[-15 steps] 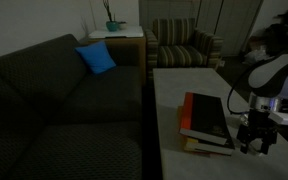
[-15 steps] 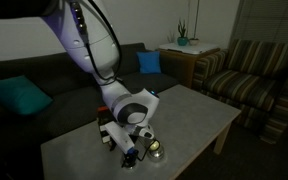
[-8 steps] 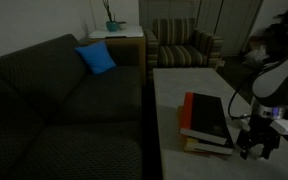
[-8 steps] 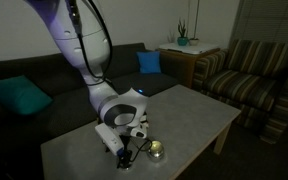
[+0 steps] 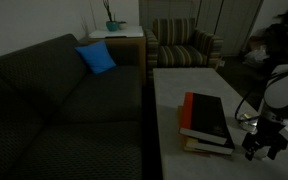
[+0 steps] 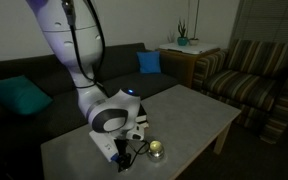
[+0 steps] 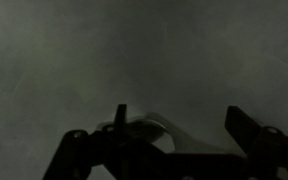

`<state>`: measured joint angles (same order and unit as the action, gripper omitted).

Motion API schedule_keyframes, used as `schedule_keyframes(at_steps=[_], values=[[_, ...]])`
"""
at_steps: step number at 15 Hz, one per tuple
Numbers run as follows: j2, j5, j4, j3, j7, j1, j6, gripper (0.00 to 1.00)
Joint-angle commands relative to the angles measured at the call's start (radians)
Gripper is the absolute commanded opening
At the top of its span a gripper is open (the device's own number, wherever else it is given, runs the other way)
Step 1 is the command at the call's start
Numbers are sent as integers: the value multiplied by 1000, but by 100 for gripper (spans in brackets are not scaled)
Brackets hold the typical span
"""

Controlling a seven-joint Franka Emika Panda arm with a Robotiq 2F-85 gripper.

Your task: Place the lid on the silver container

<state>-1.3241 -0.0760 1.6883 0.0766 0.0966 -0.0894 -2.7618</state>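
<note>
On a pale table (image 6: 199,110) beside a dark sofa (image 5: 64,100), the robot's gripper (image 6: 124,162) hangs low, jaws spread wide, with nothing visibly gripped. The silver container (image 6: 156,150) stands on the tabletop just beside it. A pale rounded shape (image 7: 156,132) shows between the fingers in the dim wrist view; whether it is the lid cannot be told. Stacked books (image 5: 206,122) lie nearby.
</note>
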Motion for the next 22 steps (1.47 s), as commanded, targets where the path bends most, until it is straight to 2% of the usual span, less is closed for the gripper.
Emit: schedule_keyframes(at_steps=[1, 5, 8, 11, 15, 16, 17, 21, 22], values=[[39, 10, 60, -20, -25, 13, -50, 100], [-15, 4, -23, -4, -5, -29, 5, 100], [-49, 3, -70, -1, -1, -43, -5, 100], [-107, 6, -162, 15, 18, -66, 24, 100], [-157, 2, -269, 5, -4, -40, 135, 100], [-164, 4, -286, -1, -6, -33, 159, 75], [-170, 4, -303, -3, -6, -31, 180, 74], [-170, 0, -323, -13, -1, -36, 227, 48], [-167, -1, -320, -12, 1, -37, 229, 44]])
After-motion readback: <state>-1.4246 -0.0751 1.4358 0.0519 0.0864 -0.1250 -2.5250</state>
